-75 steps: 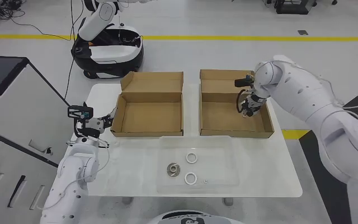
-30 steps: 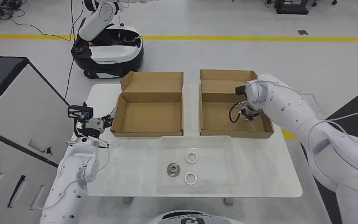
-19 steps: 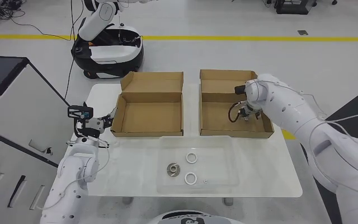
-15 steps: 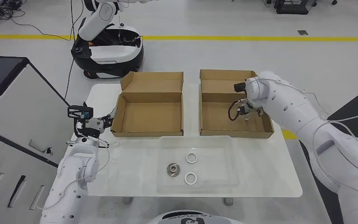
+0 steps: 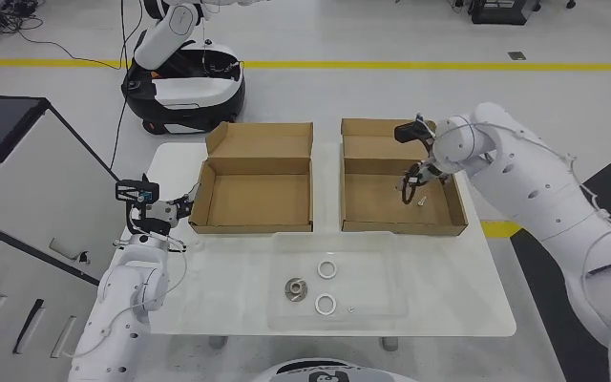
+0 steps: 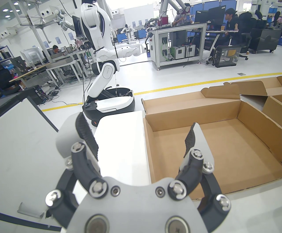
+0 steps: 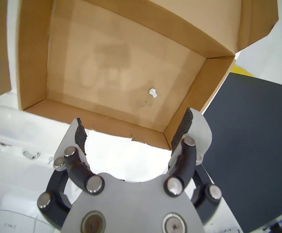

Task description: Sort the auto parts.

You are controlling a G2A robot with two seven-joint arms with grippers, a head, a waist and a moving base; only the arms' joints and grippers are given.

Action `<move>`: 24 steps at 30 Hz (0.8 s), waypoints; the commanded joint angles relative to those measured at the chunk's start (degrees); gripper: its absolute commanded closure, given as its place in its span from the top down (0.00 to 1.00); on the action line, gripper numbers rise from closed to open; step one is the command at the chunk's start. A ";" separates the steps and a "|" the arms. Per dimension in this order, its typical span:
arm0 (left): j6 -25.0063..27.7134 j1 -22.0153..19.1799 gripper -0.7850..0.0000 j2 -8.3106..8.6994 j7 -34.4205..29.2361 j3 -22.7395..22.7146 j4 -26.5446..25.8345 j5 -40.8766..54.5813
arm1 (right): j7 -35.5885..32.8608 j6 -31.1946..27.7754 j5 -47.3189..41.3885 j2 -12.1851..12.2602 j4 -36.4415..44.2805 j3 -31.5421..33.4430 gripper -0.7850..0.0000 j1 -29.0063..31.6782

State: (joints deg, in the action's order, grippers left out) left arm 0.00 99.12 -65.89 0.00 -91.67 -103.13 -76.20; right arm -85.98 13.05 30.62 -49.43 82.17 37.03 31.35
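bolt (image 7: pixel 153 92), small and pale with a hex head, lies on its side on the cardboard box (image 7: pixel 33 55) floor, near a corner; right gripper (image 7: pixel 134 123) hangs released, empty, over that box.

A pale grey floor (image 5: pixel 382 38) stretches behind the table, crossed by a yellow line (image 5: pixel 382 65). Another white robot (image 5: pixel 186 91) stands on a black-and-white base at that line, with cables (image 5: pixel 24 24) lying near it. A dark mat (image 7: pixel 242 132) lies beside the table. Farther back stand a framed workbench (image 6: pixel 180 48), desks with monitors (image 6: pixel 211 17) and office chairs (image 6: pixel 244 44), under small ceiling lights (image 6: pixel 10 10).
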 commanded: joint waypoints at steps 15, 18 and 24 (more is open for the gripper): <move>0.00 0.00 1.00 0.00 0.00 0.00 0.00 0.00 | -2.03 -5.17 -7.75 7.82 25.86 9.51 1.00 6.77; 0.00 0.00 1.00 0.00 0.00 0.00 0.00 0.00 | -2.03 -5.28 -10.03 8.66 28.46 9.10 1.00 6.26; 0.00 0.00 1.00 0.00 0.00 0.00 0.00 0.00 | -2.03 -5.88 -14.09 9.59 32.42 7.36 1.00 4.27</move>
State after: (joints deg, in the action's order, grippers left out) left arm 0.00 99.12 -65.89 0.00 -91.67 -103.13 -76.20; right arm -88.00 7.08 17.17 -39.90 114.24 44.62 35.90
